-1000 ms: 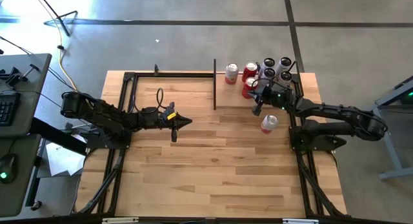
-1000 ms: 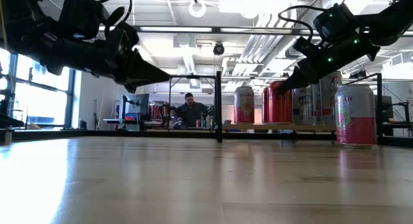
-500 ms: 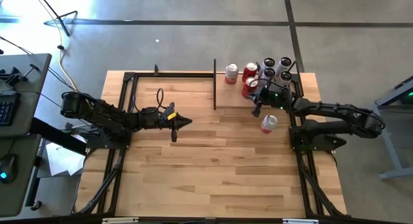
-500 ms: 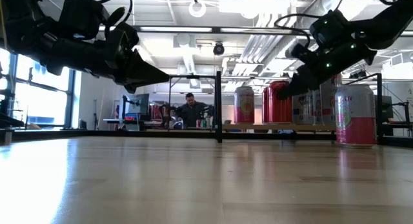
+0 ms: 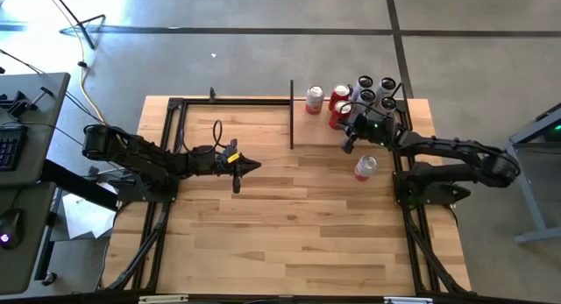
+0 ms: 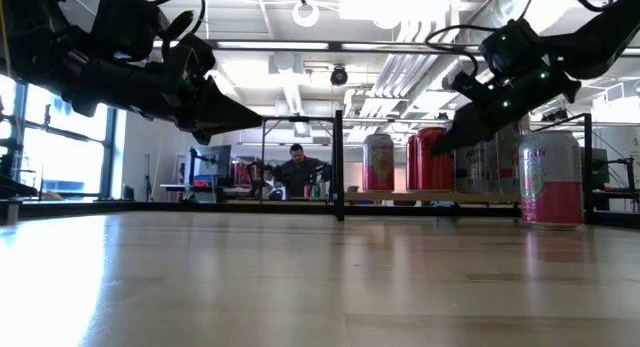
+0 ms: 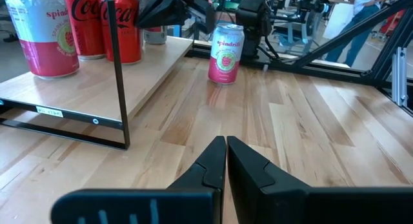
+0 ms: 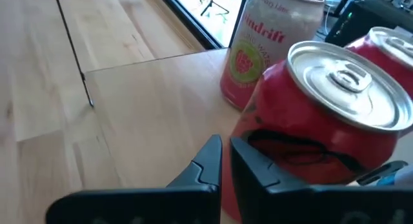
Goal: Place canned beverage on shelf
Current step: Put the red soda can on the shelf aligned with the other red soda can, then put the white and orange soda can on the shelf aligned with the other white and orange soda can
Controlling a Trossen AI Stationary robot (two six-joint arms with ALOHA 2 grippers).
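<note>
A pink-and-white can [image 5: 365,167] [image 6: 550,177] [image 7: 226,53] stands upright on the tabletop, just in front of the shelf's near edge. The shelf [image 5: 316,130] [image 7: 97,88] is a low light-wood plank at the far right, with a thin black upright open frame at its left end. A pink-white can [image 5: 314,100] [image 8: 271,43] and two red cans [image 5: 339,107] [image 8: 322,127] stand on it. My right gripper [image 5: 348,148] [image 8: 224,150] is shut and hovers over the shelf's near edge, close beside the nearer red can. My left gripper [image 5: 256,166] [image 7: 226,146] waits shut above the table's middle.
Several dark-topped cans [image 5: 377,92] crowd the shelf's far right corner. Black frame rails [image 5: 175,129] run along the table's left, far and right sides. The near half of the wooden tabletop [image 5: 289,234] is bare. A person [image 6: 295,172] sits in the room beyond.
</note>
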